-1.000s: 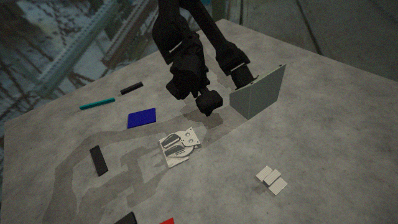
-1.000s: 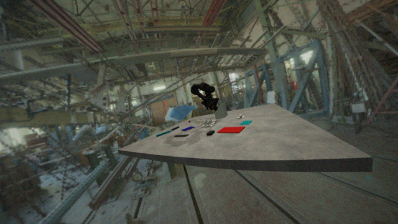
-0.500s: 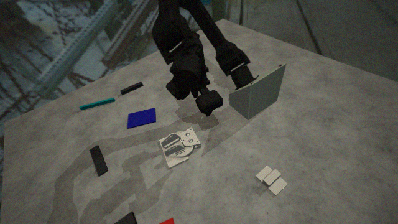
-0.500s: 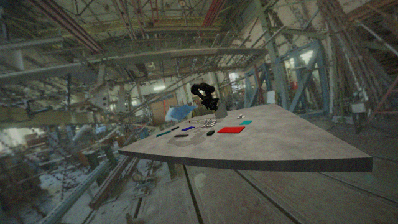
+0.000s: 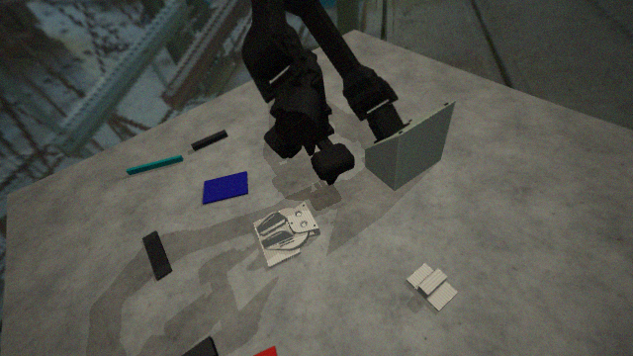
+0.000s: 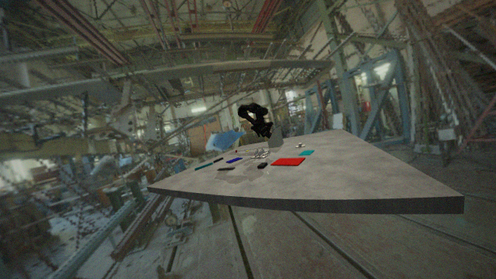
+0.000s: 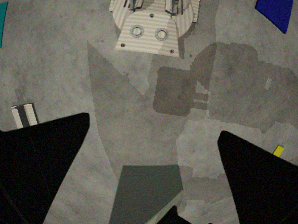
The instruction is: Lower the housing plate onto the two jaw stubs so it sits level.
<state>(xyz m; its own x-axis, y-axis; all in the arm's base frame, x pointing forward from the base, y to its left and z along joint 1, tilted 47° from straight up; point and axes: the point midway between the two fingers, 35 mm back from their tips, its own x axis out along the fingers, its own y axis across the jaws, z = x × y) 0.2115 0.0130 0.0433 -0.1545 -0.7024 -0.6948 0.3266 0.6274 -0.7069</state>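
Observation:
The cream housing plate, with two round holes, lies over the stub end of the two jaws on the cream base. It looks about level in the top view, but small gaps under it cannot be judged. The jaws reach out from under the plate; their far ends are cut off in the wrist view. My gripper is open and empty. It is off to the robot's side of the plate, above the table, and touches neither plate nor jaws. The assembly is tiny in the exterior view.
A grey-green upright panel stands close beside my gripper. A cream stepped block lies off to one side. A blue plate, teal bar, black bars and red plate lie around the table.

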